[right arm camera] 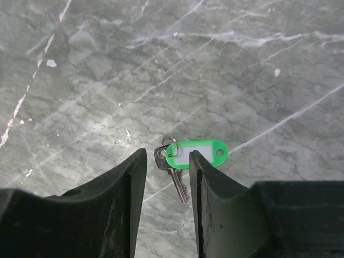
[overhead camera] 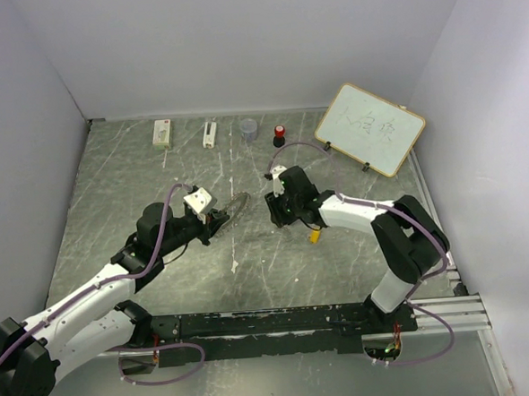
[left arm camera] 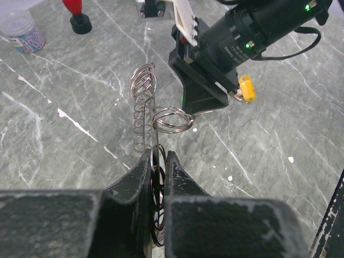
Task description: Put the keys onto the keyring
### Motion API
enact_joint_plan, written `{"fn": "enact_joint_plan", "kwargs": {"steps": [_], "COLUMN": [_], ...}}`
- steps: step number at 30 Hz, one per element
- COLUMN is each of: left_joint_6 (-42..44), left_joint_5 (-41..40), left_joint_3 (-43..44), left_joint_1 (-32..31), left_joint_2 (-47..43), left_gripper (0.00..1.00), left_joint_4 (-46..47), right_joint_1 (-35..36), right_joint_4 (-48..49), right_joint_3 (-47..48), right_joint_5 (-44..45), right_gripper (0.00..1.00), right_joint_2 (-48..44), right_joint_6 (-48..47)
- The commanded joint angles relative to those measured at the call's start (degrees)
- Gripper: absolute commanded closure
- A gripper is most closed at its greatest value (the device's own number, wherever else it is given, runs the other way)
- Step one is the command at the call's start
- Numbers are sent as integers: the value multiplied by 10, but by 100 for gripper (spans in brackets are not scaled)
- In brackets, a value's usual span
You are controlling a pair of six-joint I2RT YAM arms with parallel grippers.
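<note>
My left gripper [left arm camera: 157,158] is shut on the keyring [left arm camera: 142,91], a thin metal ring seen edge-on with small wire rings crowding its rim, one loop [left arm camera: 173,119] lying out to the side. In the top view the left gripper [overhead camera: 219,220] holds the keyring [overhead camera: 238,204] well above the table. My right gripper [right arm camera: 167,161] is open and points down over the green-tagged key [right arm camera: 196,154], which lies flat on the table between and just beyond the fingertips. The yellow-orange key [overhead camera: 314,235] lies beside the right gripper [overhead camera: 282,217]; it also shows in the left wrist view [left arm camera: 246,88].
A small whiteboard [overhead camera: 369,129] leans at the back right. A red-topped black knob [overhead camera: 279,135], a small grey cup [overhead camera: 249,129] and two white boxes [overhead camera: 162,133] stand along the back edge. Grey walls close in both sides.
</note>
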Motion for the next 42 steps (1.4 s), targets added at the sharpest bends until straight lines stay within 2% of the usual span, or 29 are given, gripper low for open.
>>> {"fn": "enact_joint_plan", "kwargs": {"steps": [1,13,17,19,24,28,36,42], "left_joint_6": [0,3,3,3,3,3,0,-2], "left_joint_5": [-8,-10,-10,-11,-10,-10,4,23], "left_joint_3": [-2,-2,-2,-2,-2,-1,13,53], "left_joint_1": [1,1,1,1,1,1,1,1], "left_joint_2": [-13,-10,-10,-10,-10,-10,9,40], "left_gripper": [93,93,93,93,93,93,93,93], "left_joint_4": [20,18,18,18,17,17,23,19], "right_joint_1": [2,1,0,0,1,1,0,2], "right_joint_4": [4,14,13,13,11,23,74,125], "right_joint_3": [15,24,25,25,23,10,-43,-86], "right_joint_5": [-22,-30,-31,-30,-26,-10,5,-21], "right_gripper": [62,62,66,72,100,100,100,100], "right_joint_2": [21,52,56,56,41,-2,-158,-261], "right_joint_6": [-7,-12,-13,-12,-10,-5,-21,-49]}}
